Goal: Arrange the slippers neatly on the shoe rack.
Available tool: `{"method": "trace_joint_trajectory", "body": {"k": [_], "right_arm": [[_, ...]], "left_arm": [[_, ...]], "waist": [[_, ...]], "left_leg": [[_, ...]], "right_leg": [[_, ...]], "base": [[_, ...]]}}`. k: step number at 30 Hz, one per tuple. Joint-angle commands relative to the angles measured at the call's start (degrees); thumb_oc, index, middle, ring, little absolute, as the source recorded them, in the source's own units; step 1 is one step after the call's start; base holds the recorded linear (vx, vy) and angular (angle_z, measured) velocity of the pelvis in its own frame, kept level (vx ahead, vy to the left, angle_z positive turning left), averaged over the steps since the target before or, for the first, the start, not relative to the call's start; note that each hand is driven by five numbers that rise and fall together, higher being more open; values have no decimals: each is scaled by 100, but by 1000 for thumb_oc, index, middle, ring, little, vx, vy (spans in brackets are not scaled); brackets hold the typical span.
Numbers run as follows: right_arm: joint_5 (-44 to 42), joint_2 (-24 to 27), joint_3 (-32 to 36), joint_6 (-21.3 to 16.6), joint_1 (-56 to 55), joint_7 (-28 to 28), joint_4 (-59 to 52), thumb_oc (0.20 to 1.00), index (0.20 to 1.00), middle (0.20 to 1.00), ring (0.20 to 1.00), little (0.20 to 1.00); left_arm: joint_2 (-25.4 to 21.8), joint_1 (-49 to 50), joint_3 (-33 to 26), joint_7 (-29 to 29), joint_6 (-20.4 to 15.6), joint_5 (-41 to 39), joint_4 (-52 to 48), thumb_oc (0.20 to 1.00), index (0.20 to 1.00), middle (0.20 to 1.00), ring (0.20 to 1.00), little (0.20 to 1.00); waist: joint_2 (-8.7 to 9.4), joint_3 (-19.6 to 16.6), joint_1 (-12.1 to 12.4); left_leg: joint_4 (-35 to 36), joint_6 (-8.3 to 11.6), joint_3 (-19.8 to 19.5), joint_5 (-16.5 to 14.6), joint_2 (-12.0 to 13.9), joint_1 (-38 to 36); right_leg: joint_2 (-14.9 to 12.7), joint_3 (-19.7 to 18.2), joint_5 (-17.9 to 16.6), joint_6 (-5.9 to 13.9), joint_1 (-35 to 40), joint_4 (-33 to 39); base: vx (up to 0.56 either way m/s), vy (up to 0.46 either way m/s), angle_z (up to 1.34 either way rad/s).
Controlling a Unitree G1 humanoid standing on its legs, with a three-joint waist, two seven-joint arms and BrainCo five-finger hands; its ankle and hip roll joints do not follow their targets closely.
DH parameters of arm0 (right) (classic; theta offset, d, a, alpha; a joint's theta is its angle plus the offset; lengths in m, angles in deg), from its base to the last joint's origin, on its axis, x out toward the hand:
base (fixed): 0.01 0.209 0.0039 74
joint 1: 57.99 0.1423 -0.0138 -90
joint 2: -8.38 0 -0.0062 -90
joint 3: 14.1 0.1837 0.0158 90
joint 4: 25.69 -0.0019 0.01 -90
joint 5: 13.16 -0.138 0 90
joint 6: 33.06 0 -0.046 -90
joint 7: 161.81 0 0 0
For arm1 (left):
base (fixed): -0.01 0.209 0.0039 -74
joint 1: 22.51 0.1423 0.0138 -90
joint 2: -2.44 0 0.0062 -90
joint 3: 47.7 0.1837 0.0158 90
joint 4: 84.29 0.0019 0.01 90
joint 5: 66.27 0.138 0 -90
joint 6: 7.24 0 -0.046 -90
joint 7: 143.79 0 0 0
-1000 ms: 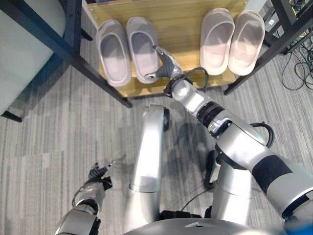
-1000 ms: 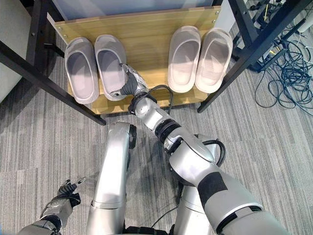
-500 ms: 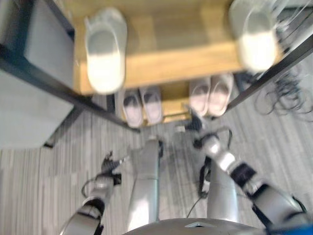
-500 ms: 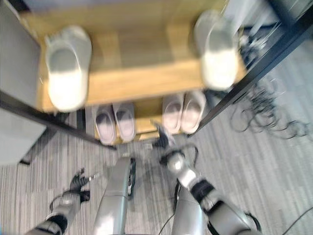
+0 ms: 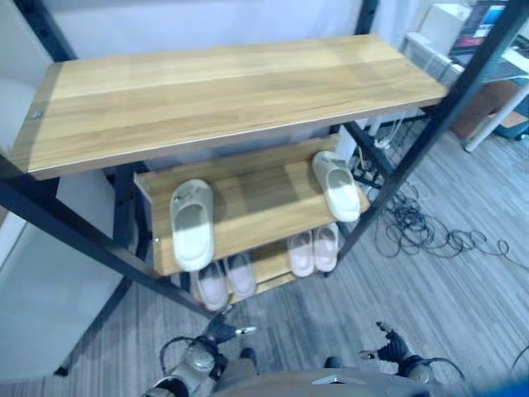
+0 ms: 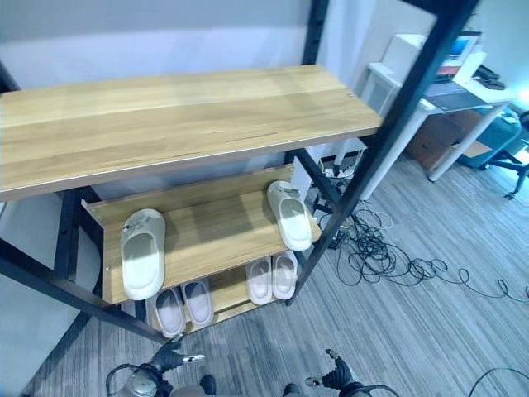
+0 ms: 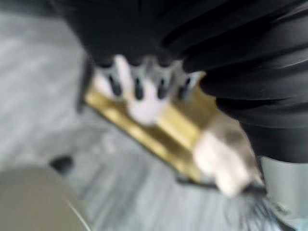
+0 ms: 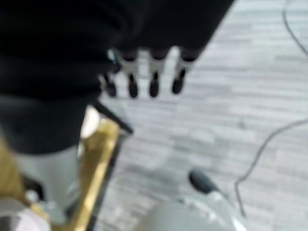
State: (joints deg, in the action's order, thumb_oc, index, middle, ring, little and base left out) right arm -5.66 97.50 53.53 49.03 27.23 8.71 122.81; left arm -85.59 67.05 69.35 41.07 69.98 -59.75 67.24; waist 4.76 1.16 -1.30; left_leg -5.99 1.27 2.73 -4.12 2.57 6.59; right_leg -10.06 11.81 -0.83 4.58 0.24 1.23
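in the left eye view, the shoe rack point(image 5: 240, 78) has three wooden shelves. two pale slippers lie on the middle shelf point(image 5: 256, 207), far apart: the left slipper point(image 5: 192, 223) and the right slipper point(image 5: 337, 185). the right one looks a bit crooked. two pairs point(image 5: 266, 265) sit tidy on the bottom shelf. both hands hang well above the floor, the left hand point(image 5: 225, 331) and the right hand point(image 5: 387, 341).

in the right eye view, it looks the same.

in the left wrist view, the fingers point(image 7: 139, 84) are straight and apart, holding nothing.

in the right wrist view, the fingers point(image 8: 154, 77) are straight too, and empty.

i think the good way is to slide one middle slipper next to the other, toes lined up.
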Motion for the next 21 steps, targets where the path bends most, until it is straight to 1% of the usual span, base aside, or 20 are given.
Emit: {"method": "trace_joint_trajectory", "body": {"k": [1,2,3,5,6,8,10,11,12,13,15,18,21], "right_arm": [[26,192,234,-74,355,7,367,1000,1000,1000,1000,1000],[27,190,232,-77,356,5,373,1000,1000,1000,1000,1000],[25,157,211,-51,392,27,553,1000,1000,1000,1000,1000],[32,149,194,-43,389,49,636,1000,1000,1000,1000,1000],[3,156,202,-36,388,69,631,1000,1000,1000,1000,1000],[-73,243,255,-45,370,183,620,1000,1000,1000,1000,1000],[-83,332,346,-56,330,232,617,1000,1000,1000,1000,1000],[-83,332,346,-56,330,232,617,1000,1000,1000,1000,1000],[-28,415,444,-50,314,239,642,1000,1000,1000,1000,1000],[-25,395,435,-50,303,241,639,1000,1000,1000,1000,1000],[20,413,514,1,282,190,788,1000,1000,1000,1000,1000],[48,381,573,45,196,122,928,1000,1000,1000,1000,1000],[61,367,586,75,125,98,904,1000,1000,1000,1000,1000]], "left_arm": [[114,199,313,-264,-191,332,7,1000,1000,1000,1000,1000],[111,203,314,-266,-189,331,3,1000,1000,1000,1000,1000],[89,197,262,-266,-177,261,-69,1000,1000,1000,1000,1000],[53,235,273,-325,-186,162,-235,1000,1000,1000,1000,1000],[-20,287,278,-416,-197,45,-512,1000,1000,1000,1000,1000],[-515,574,451,-880,-323,-224,-1819,1000,1000,1000,1000,1000],[-1203,913,371,-1289,-348,-615,-3202,1000,1000,1000,1000,1000],[-1203,913,371,-1289,-348,-615,-3202,1000,1000,1000,1000,1000],[-1792,1174,211,-1597,-467,-1025,-4326,1000,1000,1000,1000,1000],[-1865,1234,169,-1641,-411,-1072,-4435,1000,1000,1000,1000,1000],[-2259,1274,46,-1807,-450,-1417,-5259,1000,1000,1000,1000,1000],[-2339,1005,-96,-1657,-507,-1283,-5987,1000,1000,1000,1000,1000],[-2302,703,-260,-1455,-603,-1129,-6446,1000,1000,1000,1000,1000]], "waist": [[-450,109,205],[-452,115,202],[-483,76,223],[-504,64,233],[-527,63,235],[-628,70,246],[-694,48,275],[-694,48,275],[-769,32,288],[-749,27,285],[-832,40,274],[-893,34,231],[-946,59,147]], "left_leg": [[959,304,-122,558,327,-559],[982,307,-124,568,330,-581],[1099,345,-142,633,334,-645],[1099,349,-156,623,335,-664],[1099,358,-169,635,340,-662],[1099,381,-182,649,356,-664],[1099,401,-208,639,350,-684],[1099,401,-208,639,350,-684],[1099,420,-190,633,356,-690],[1099,422,-187,630,359,-699],[1099,448,-173,640,344,-677],[1099,474,-138,634,327,-647],[1099,506,-120,644,324,-623]], "right_leg": [[-2,-3,277,417,-53,-358],[3,2,271,415,-32,-340],[61,41,246,409,96,-165],[78,55,244,402,166,-95],[91,58,242,401,193,-52],[128,59,263,392,245,-12],[147,83,254,391,315,74],[147,83,254,391,315,74],[150,94,250,395,385,157],[154,91,243,394,398,170],[166,72,245,394,410,216],[166,86,245,393,400,236],[163,73,256,386,368,212]], "base": [[59,-95,10],[39,-90,11],[28,-86,14],[21,-70,11],[15,-64,5],[17,-78,4],[15,-39,4],[25,-51,4],[16,-43,3],[24,-63,1],[8,-45,3],[7,-25,3],[-3,-11,1]]}}
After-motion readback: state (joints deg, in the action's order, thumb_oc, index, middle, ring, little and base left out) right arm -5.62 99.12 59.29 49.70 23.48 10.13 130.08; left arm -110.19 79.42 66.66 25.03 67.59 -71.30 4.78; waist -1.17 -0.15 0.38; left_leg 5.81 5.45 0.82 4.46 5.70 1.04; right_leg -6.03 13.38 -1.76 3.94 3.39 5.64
